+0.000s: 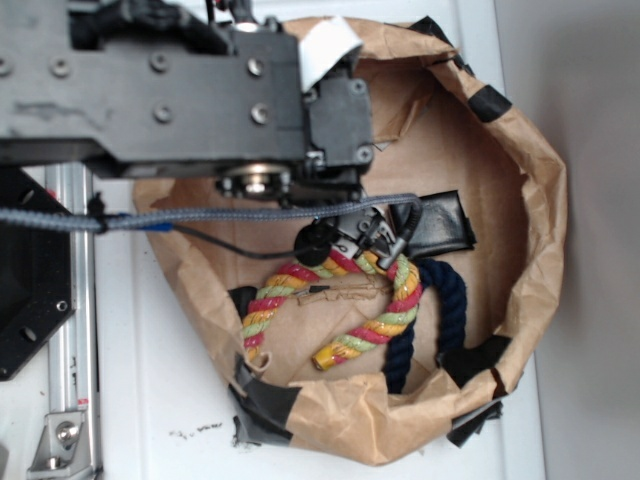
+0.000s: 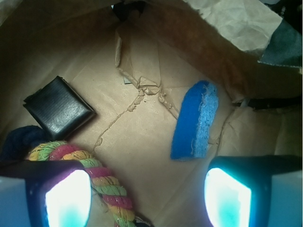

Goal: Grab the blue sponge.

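Arm [image 1: 180,90] spans upper left of frame, reaching rightward; gripper [image 2: 147,196] near centre, fingers [image 2: 68,196] spread, nothing between.

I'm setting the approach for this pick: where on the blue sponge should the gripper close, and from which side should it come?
Grip the blue sponge across its narrow width at mid-length, one finger on the royal-blue face and one on the light-blue porous face. It lies long and slim on the bag floor with bare paper on both long sides, so coming straight down looks best. The gripper is open just short of its near end.
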{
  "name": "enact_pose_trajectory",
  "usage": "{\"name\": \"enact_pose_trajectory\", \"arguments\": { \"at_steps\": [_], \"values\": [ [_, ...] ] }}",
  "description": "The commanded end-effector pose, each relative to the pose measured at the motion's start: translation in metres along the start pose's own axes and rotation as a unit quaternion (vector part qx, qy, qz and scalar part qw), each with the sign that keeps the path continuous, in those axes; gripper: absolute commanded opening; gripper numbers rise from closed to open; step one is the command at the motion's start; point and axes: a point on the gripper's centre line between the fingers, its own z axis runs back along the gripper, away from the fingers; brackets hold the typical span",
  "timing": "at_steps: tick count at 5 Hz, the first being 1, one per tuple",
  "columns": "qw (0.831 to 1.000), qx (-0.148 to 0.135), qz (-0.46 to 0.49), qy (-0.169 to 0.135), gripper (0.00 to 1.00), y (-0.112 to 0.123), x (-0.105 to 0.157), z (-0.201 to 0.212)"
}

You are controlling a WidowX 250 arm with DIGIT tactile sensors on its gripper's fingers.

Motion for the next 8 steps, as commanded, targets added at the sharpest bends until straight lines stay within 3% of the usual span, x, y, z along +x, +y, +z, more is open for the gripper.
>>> {"name": "enact_pose_trajectory", "arguments": {
  "at_steps": [1, 2, 3, 5, 7, 8],
  "values": [
    [0.995, 0.057, 0.076, -0.045, 1.0, 0.038, 0.011, -0.019],
    [0.986, 0.079, 0.142, -0.044, 1.0, 0.048, 0.011, -0.045],
    [0.983, 0.096, 0.149, -0.042, 1.0, 0.061, 0.003, -0.058],
    [0.981, 0.055, 0.185, -0.033, 1.0, 0.051, 0.022, -0.06],
    [0.983, 0.028, 0.178, -0.045, 1.0, 0.072, 0.019, -0.067],
    [0.987, -0.02, 0.15, -0.052, 1.0, 0.069, 0.013, -0.094]
  ]
}}
